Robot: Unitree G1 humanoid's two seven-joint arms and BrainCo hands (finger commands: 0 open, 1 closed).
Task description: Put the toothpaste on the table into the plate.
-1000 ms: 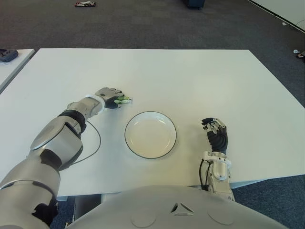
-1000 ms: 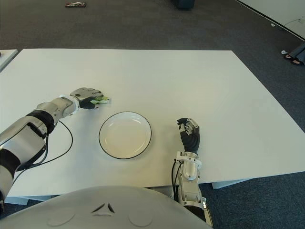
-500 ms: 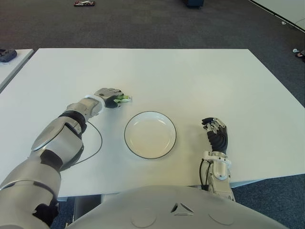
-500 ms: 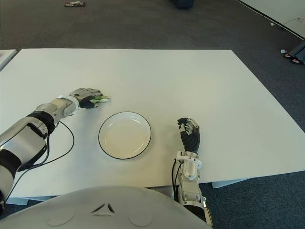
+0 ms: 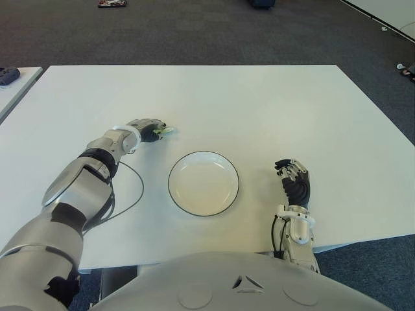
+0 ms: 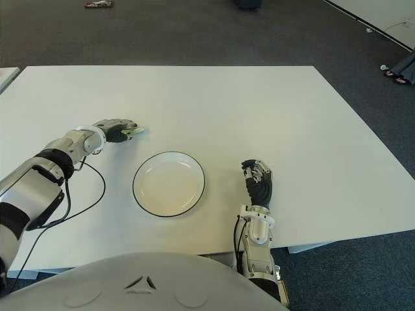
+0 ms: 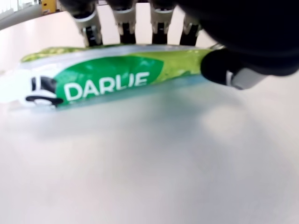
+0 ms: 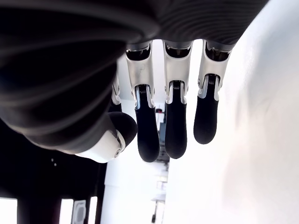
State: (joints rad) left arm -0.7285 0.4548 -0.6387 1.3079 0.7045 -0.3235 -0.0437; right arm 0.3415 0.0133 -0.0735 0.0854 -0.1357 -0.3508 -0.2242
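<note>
Nearest the camera, lower right of the eye views: right hand [image 5: 296,183] shows at the near table edge, right of the plate, idle. Its wrist view has the fingers [image 8: 174,126] hanging relaxed and slightly curled, nothing in them.

Plate [image 5: 203,183]: white with a dark rim, lower centre of the frame, sitting on the white table [image 5: 272,110]. Nothing in it. A thin black cable [image 5: 130,194] loops on the table left of the plate, running off the left forearm.

Farther back, centre-left of the frame: left hand [image 5: 148,129] is down at the table surface, up and left of the plate, clear of the rim. Toothpaste [image 7: 107,79] is a green and white tube, lying flat on the table and still outside the plate. In the left wrist view four fingertips [image 7: 125,28] curl over the tube's far side and the thumb presses its near side at one end, so the hand is closed around the tube. In the eye views only the tube's green tip [image 5: 165,131] pokes out past the fingers, toward the right.

Far upper left of the frame: a second table edge with a dark object [image 5: 9,75] on it. Dark carpet floor [image 5: 194,32] beyond the table.
</note>
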